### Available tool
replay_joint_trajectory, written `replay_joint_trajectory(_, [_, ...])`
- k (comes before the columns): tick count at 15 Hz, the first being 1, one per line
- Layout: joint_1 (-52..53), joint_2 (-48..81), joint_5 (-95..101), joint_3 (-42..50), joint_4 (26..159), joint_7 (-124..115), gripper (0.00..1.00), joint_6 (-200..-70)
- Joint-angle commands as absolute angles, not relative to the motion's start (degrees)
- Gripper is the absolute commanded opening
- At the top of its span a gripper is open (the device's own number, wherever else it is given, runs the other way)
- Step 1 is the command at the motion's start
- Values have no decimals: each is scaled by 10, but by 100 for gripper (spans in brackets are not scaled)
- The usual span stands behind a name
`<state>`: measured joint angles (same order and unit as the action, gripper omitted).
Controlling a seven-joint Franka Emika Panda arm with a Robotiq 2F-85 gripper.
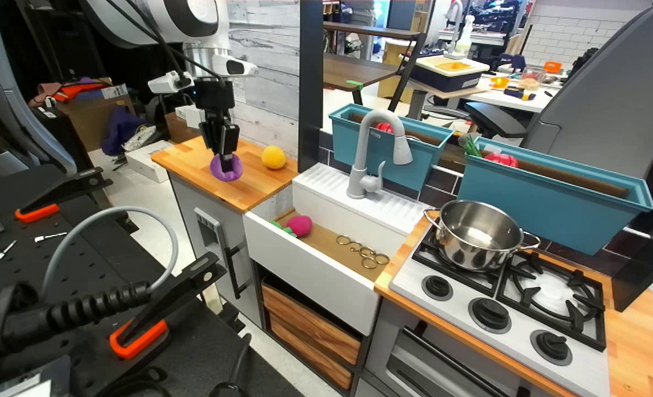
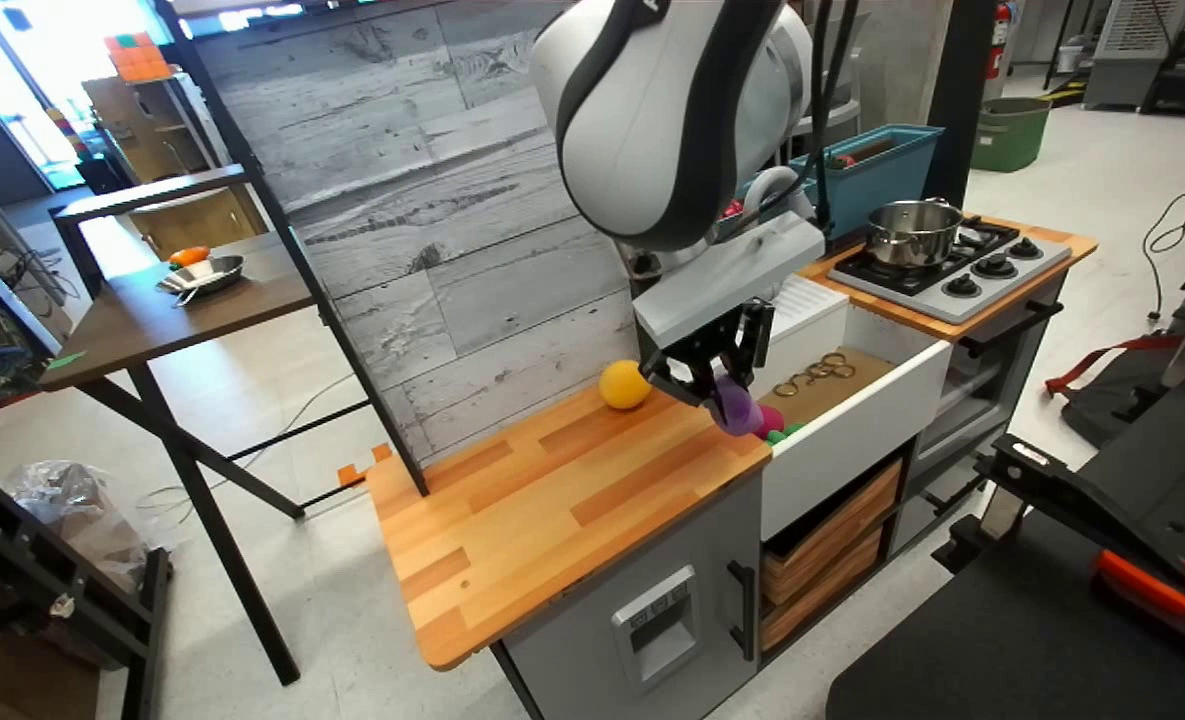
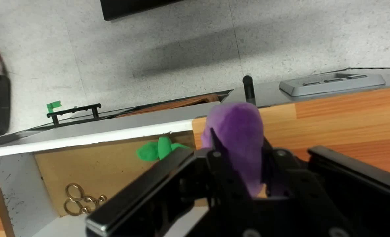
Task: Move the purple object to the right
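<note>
The purple ball (image 1: 216, 168) is pinched between the fingers of my gripper (image 1: 228, 160) and looks squeezed out of round. It also shows in an exterior view (image 2: 736, 410) and in the wrist view (image 3: 239, 128), where a black finger presses on each side of it. The gripper is over the wooden counter (image 2: 542, 500), near the end beside the sink. The ball appears held above the counter, but the gap is hard to judge. A yellow ball (image 1: 274, 157) rests on the counter by the wall panel; it shows in both exterior views.
The white sink (image 1: 309, 262) adjoins the counter and holds a pink-magenta ball (image 1: 300, 225) with green leaves and several metal rings (image 1: 367, 253). A grey faucet (image 1: 362, 149) stands behind it. A steel pot (image 1: 478, 234) sits on the stove beyond. Teal planters (image 1: 546, 198) hang behind.
</note>
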<state>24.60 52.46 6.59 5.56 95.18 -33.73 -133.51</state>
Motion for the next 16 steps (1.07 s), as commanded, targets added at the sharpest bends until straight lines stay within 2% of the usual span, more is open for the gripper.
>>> replay_joint_trajectory(1, [249, 532, 77, 54, 965, -349, 6, -1384])
replay_joint_trajectory(6, [256, 570, 81, 70, 930, -362, 6, -1426])
replay_joint_trajectory(15, [280, 649, 89, 86, 839, -369, 6, -1411])
replay_joint_trajectory(16, [281, 650, 88, 86, 833, -368, 31, -1413])
